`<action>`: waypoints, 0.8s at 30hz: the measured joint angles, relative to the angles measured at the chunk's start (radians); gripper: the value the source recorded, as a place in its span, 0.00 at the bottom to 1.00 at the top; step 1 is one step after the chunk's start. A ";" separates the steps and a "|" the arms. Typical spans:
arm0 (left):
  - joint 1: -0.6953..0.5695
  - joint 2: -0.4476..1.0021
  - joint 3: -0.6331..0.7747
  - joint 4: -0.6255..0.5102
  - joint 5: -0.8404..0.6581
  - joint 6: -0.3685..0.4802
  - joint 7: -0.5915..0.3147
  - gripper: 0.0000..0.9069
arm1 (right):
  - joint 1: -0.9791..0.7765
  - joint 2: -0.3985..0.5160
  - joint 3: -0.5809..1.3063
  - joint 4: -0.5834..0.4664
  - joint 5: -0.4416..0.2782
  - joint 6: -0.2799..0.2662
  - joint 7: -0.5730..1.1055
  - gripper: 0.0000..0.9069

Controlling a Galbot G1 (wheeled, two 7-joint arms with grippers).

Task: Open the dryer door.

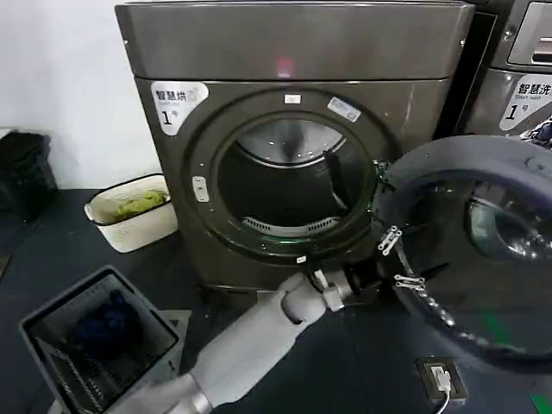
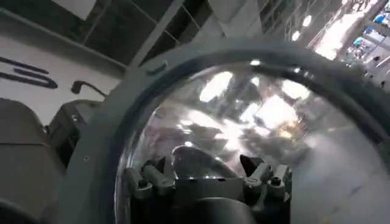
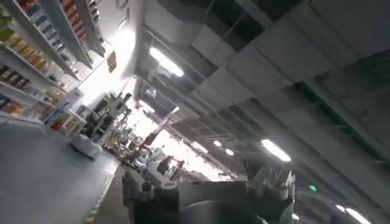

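Left gripper [image 1: 373, 285] sits low in front of the dryer [image 1: 293, 129], reached there by a grey arm [image 1: 250, 341] that rises from the bottom edge of the head view and slants up and to the right. The wrist is turned toward the inner face of the dryer door [image 1: 470, 246], right at the door's lower hinge-side edge. From the head view, whether its fingers are parted or closed on anything cannot be told, as they merge with the door's dark rim. In the left wrist view the fingers [image 2: 141, 182] stand apart, close against the domed glass of the door [image 2: 244, 122], with nothing held between them.

That door hangs swung wide open to the right of the drum opening [image 1: 289, 185], its dark grey inner face and bulging glass turned toward the camera, the hinges [image 1: 390, 240] at its left edge.

Right gripper [image 3: 207, 195] points up toward a ceiling with strip lights; its fingers are spread, holding nothing.

On the floor to the left lie a white basin [image 1: 134, 216] with something green inside and a grey basket [image 1: 99, 341] holding dark blue cloth.
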 joint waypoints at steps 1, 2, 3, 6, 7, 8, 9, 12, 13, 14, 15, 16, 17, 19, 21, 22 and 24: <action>0.001 -0.003 0.000 0.004 0.000 0.002 0.000 1.00 | 0.001 0.001 -0.001 0.002 0.000 0.000 0.000 1.00; 0.000 -0.006 0.000 0.007 0.000 0.002 0.000 1.00 | 0.001 0.002 -0.002 0.003 0.000 0.000 -0.001 1.00; 0.001 -0.009 0.000 0.011 0.000 0.003 0.000 1.00 | 0.001 0.002 -0.004 0.005 0.000 0.000 -0.001 1.00; -0.002 -0.015 0.000 0.019 -0.003 0.006 0.000 1.00 | 0.002 0.002 -0.004 0.007 0.001 0.000 -0.002 1.00; -0.003 -0.015 0.000 0.020 -0.003 0.007 0.000 1.00 | 0.002 0.002 -0.004 0.009 0.001 0.000 -0.004 1.00; -0.003 -0.015 0.000 0.019 -0.003 0.009 0.000 1.00 | 0.002 0.002 -0.004 0.009 0.001 0.000 -0.007 1.00; -0.002 -0.012 0.000 0.016 -0.002 0.012 0.001 1.00 | 0.002 0.002 -0.004 0.010 0.001 0.000 -0.009 1.00; 0.008 0.007 0.005 -0.012 -0.007 0.061 0.002 1.00 | 0.005 0.002 -0.009 0.016 0.001 0.000 -0.018 1.00; 0.018 0.019 0.011 -0.032 -0.026 0.092 0.002 1.00 | 0.007 0.002 -0.011 0.019 0.001 0.001 -0.018 1.00; 0.027 0.038 0.018 -0.061 -0.046 0.124 -0.004 1.00 | 0.009 0.002 -0.013 0.021 0.003 -0.001 -0.020 1.00; 0.033 0.063 0.022 -0.093 -0.066 0.157 -0.014 1.00 | 0.010 -0.001 -0.016 0.021 0.003 -0.002 -0.021 1.00; 0.043 0.092 0.026 -0.132 -0.072 0.192 -0.022 1.00 | 0.011 -0.005 -0.019 0.022 0.003 -0.003 -0.022 1.00; 0.052 0.129 0.027 -0.179 -0.074 0.223 -0.029 1.00 | 0.012 -0.009 -0.022 0.022 0.003 -0.003 -0.022 1.00; 0.069 0.206 0.028 -0.269 -0.077 0.250 -0.041 1.00 | 0.016 -0.015 -0.029 0.021 0.003 -0.004 -0.023 1.00; 0.094 0.288 0.020 -0.359 -0.075 0.249 -0.040 1.00 | 0.022 -0.023 -0.039 0.020 0.004 -0.006 -0.024 1.00; 0.107 0.329 0.014 -0.403 -0.073 0.236 -0.038 1.00 | 0.026 -0.027 -0.045 0.020 0.004 -0.007 -0.025 1.00; 0.133 0.394 -0.001 -0.473 -0.055 0.213 -0.034 1.00 | 0.032 -0.035 -0.055 0.022 0.003 -0.010 -0.025 1.00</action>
